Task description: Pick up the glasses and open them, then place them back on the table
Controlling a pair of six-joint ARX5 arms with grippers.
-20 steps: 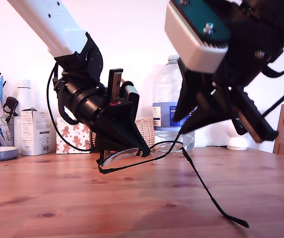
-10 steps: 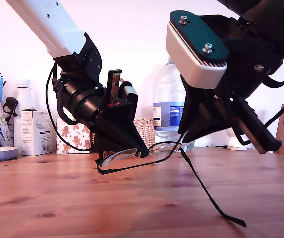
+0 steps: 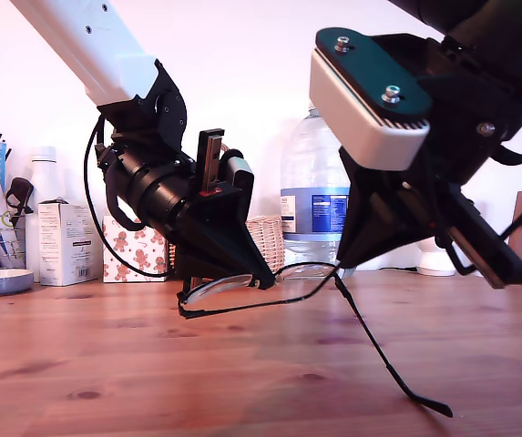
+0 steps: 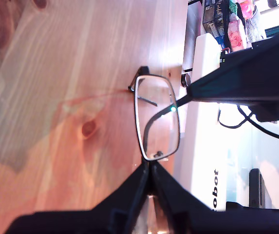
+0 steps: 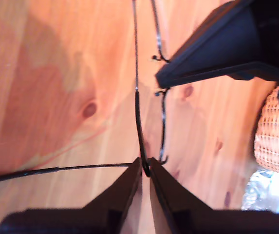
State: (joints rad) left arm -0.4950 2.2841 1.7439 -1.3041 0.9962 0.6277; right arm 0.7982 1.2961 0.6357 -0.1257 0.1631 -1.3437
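The second end effector [image 3: 338, 266] has sunk slightly since a second ago; both it and the first end effector [image 4: 150, 168] pinch the glasses [image 3: 270, 282] above the bench [image 3: 151, 373]; thin black frame, one temple swung open downward.

My first gripper [image 4: 150, 168] angled down over the table, jaws pinched together, my second gripper [image 5: 145, 170] likewise angled down with jaws closed, both arms slanting in from the exterior view's upper corners, tips near each other.
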